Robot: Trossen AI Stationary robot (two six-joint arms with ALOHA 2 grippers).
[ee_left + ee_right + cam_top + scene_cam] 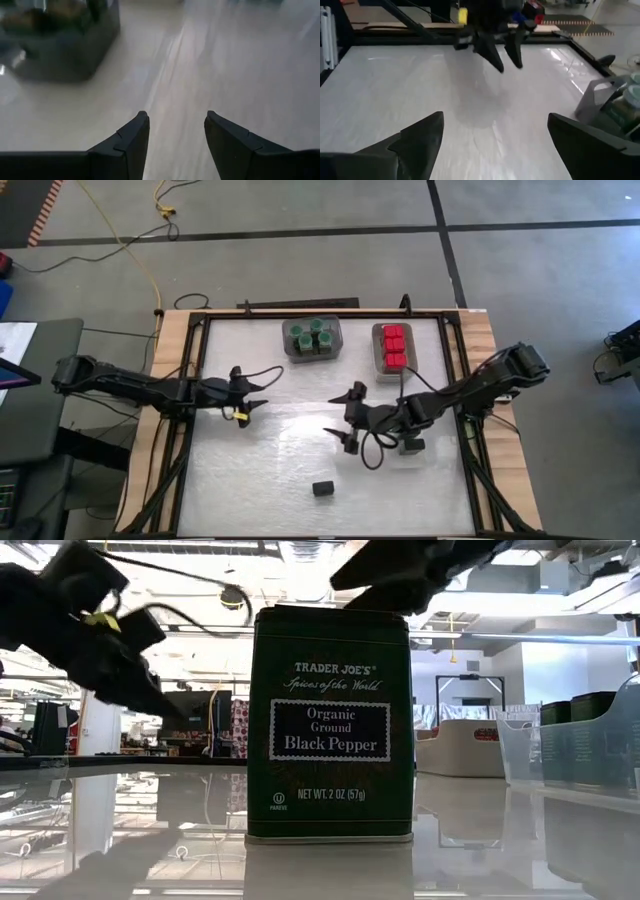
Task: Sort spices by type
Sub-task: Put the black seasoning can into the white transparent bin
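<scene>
While both arms hover mid-table:
Room: bare table [300, 460] between pincers.
Right gripper [343, 420]: released, empty.
Left gripper [255, 408]: parted, empty.
Black pepper tin [322, 488]: near right gripper, apart.

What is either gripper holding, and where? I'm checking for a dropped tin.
Nothing: the left gripper and right gripper both stand open and empty.

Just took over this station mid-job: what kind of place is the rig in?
Probably a lab or industrial workshop. The wood-edged table stands on bare concrete floor with a yellow cable trailing across it, and the low view shows an open hall with ceiling strip lights.
</scene>
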